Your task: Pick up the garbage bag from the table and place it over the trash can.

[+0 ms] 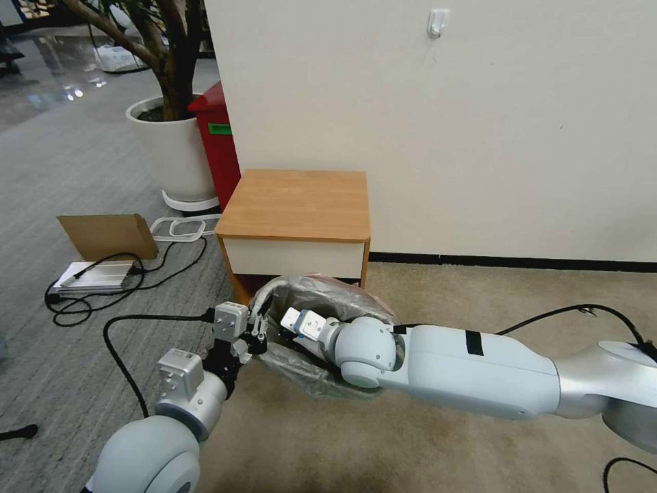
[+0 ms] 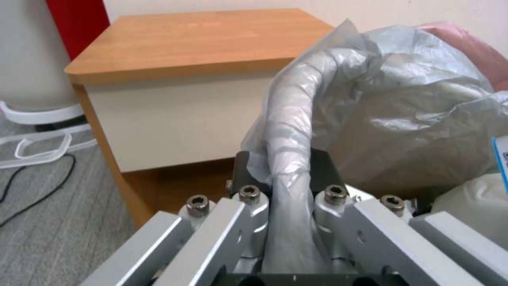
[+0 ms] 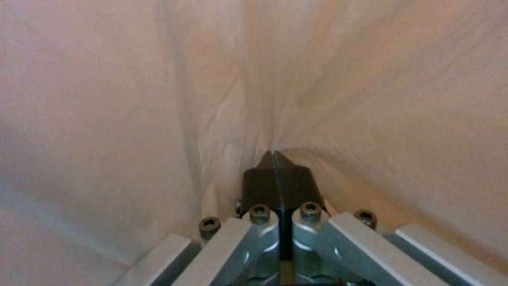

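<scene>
Carpet in grey and beige is spreading out below a plain cream wall, and against that wall the bench [image 1: 294, 205], a small wooden nightstand with a white drawer front, is standing with its top bare. Left of it a white plant pot [image 1: 171, 150] and a taller red bin [image 1: 217, 140] are sitting close together. Just in front of the bench, down at floor level, the garbage bag [image 1: 321, 294] is lying draped over the trash can, grey film with a pink edge puffing up over the bin's mouth, so the bin itself is hidden under the plastic. Both arms are reaching into it. The right claw [image 3: 275, 174] is working inside the bag with its black tips pressed together, and whether a fold of film is caught between them is hard to tell. The left claw [image 2: 288, 186] is sitting at the near left corner, its jaws closing around the film-wrapped rolled rim, with no room to spare. Judging from this, the fitting is nearly done; doing it well means pulling the film down snugly past the rim at that corner while the right claw is pressing the bag toward the bottom, slowly, since thin plastic tears or slips off easily
</scene>
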